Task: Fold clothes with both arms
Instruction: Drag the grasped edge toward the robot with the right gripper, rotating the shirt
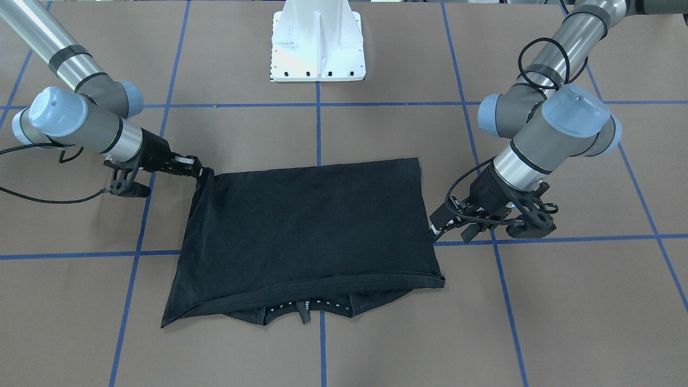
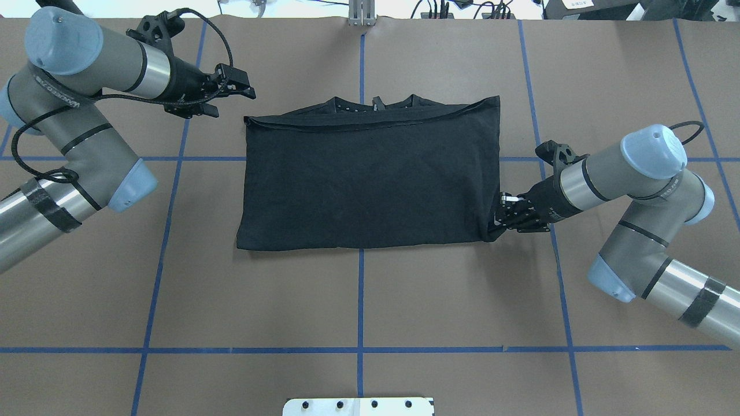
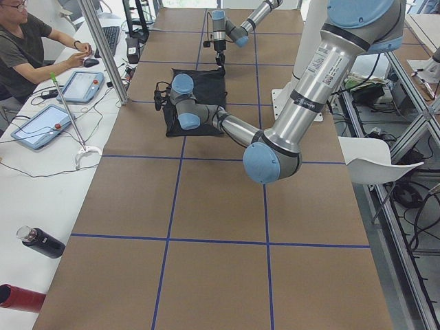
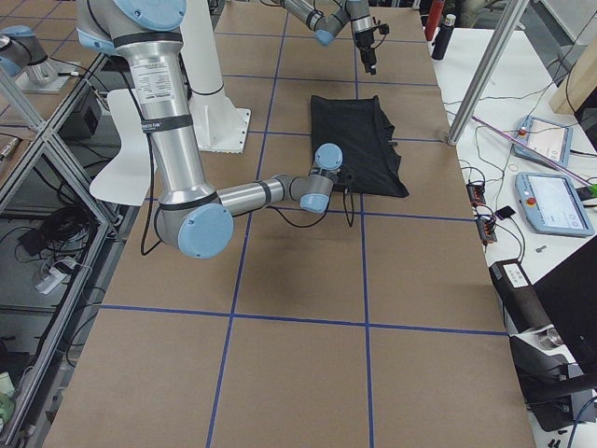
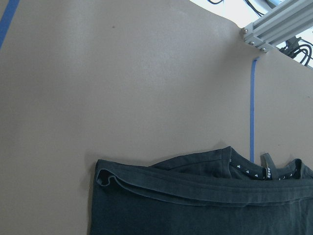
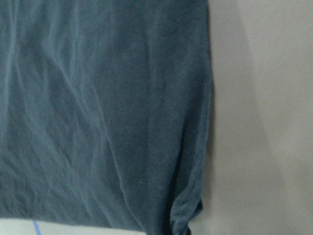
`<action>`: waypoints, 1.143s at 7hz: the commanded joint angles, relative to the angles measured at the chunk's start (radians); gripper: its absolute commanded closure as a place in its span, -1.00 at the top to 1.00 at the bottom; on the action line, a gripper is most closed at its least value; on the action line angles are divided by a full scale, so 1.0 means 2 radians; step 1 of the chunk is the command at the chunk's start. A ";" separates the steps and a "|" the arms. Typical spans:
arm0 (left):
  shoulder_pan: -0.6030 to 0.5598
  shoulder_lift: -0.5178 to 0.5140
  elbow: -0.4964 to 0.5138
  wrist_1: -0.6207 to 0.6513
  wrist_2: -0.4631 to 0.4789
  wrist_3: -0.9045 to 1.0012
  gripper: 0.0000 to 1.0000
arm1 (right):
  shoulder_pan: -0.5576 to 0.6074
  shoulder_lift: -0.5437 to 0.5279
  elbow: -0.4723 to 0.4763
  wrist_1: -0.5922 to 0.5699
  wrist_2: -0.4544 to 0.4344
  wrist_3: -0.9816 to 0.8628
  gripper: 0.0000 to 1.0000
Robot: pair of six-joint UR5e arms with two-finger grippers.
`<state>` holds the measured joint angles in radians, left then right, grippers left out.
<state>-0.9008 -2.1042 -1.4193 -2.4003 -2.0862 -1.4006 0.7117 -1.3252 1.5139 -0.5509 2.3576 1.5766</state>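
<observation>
The black T-shirt [image 1: 312,226] lies folded into a rectangle on the brown table [image 2: 370,289], plain side up. Its collar [image 2: 376,104] with a dotted neck tape peeks out at the far edge. My right gripper [image 2: 498,218] is shut on the shirt's near right corner and pulls it into a small bunch, which shows in the right wrist view [image 6: 188,220]. It also shows in the front view [image 1: 203,173]. My left gripper [image 2: 248,82] is open and empty, raised just beyond the shirt's far left corner [image 5: 105,176], apart from the cloth.
The white pedestal base [image 1: 318,45] stands at the robot's side of the table. Blue tape lines [image 2: 361,300] grid the brown surface. An operator [image 3: 27,41] sits at a side desk with tablets and bottles. An aluminium post [image 5: 279,24] stands past the far edge.
</observation>
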 commanded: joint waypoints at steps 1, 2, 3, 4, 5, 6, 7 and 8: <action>-0.003 0.004 -0.008 0.001 0.000 0.000 0.99 | -0.050 0.001 0.037 -0.001 0.063 0.007 -1.00; -0.002 0.013 -0.017 0.001 -0.001 -0.001 0.99 | -0.080 0.003 0.050 -0.001 0.064 0.013 -1.00; -0.002 0.017 -0.026 0.001 -0.001 -0.001 0.99 | -0.108 0.010 0.058 0.000 0.064 0.026 -1.00; -0.002 0.019 -0.030 0.001 -0.002 -0.001 0.99 | -0.132 0.013 0.073 0.000 0.064 0.040 -1.00; -0.002 0.019 -0.029 0.001 -0.002 -0.001 0.99 | -0.152 0.027 0.081 0.000 0.061 0.061 -1.00; -0.001 0.019 -0.030 0.001 -0.004 -0.001 0.99 | -0.168 0.040 0.081 0.000 0.061 0.069 -1.00; -0.001 0.018 -0.031 0.001 -0.005 -0.001 0.99 | -0.177 0.042 0.080 -0.001 0.063 0.069 -1.00; 0.000 0.018 -0.032 0.001 -0.005 0.000 0.99 | -0.179 0.050 0.081 0.000 0.059 0.125 0.98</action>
<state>-0.9023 -2.0673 -1.4803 -2.3976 -2.0955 -1.4017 0.3688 -1.2427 1.6736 -0.5513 2.4805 1.7393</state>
